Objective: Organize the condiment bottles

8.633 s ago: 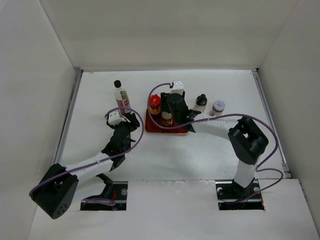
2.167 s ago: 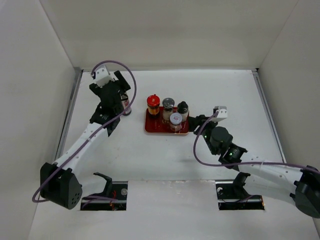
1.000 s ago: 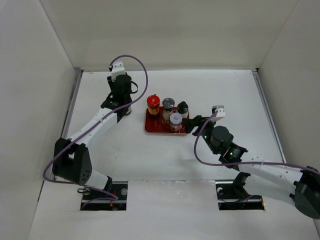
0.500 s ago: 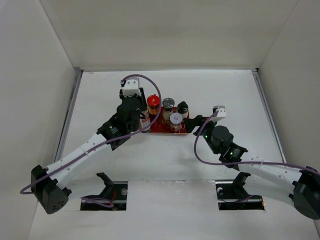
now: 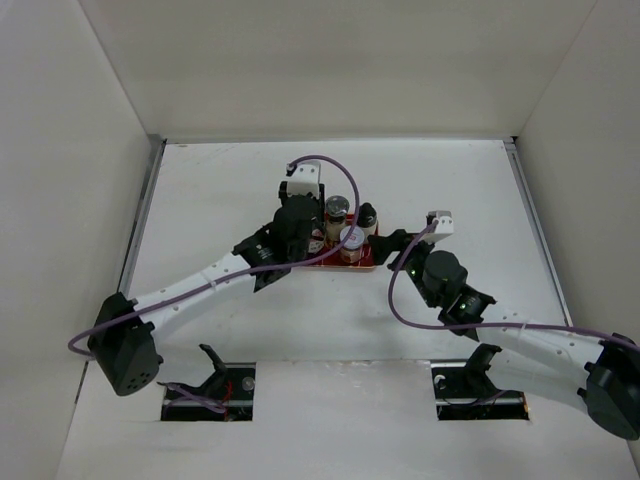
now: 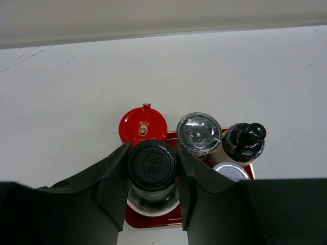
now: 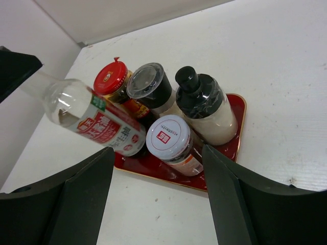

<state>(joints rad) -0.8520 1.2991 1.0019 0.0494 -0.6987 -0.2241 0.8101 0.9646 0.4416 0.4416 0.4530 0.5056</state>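
The left gripper (image 6: pixel 152 153), clenched on the black cap of the tall slim bottle (image 7: pixel 104 126), had carried it from the far-left part of the tabletop to the red tray (image 7: pixel 237 127) near the middle. It hung tilted over the tray's near-left part, beside the red-capped jar (image 7: pixel 109 76); whether its base touched could not be told. With four containers already on the tray, only setting this last one down seemed left, while the right gripper (image 7: pixel 157 149) waited spread and empty beside the tray.
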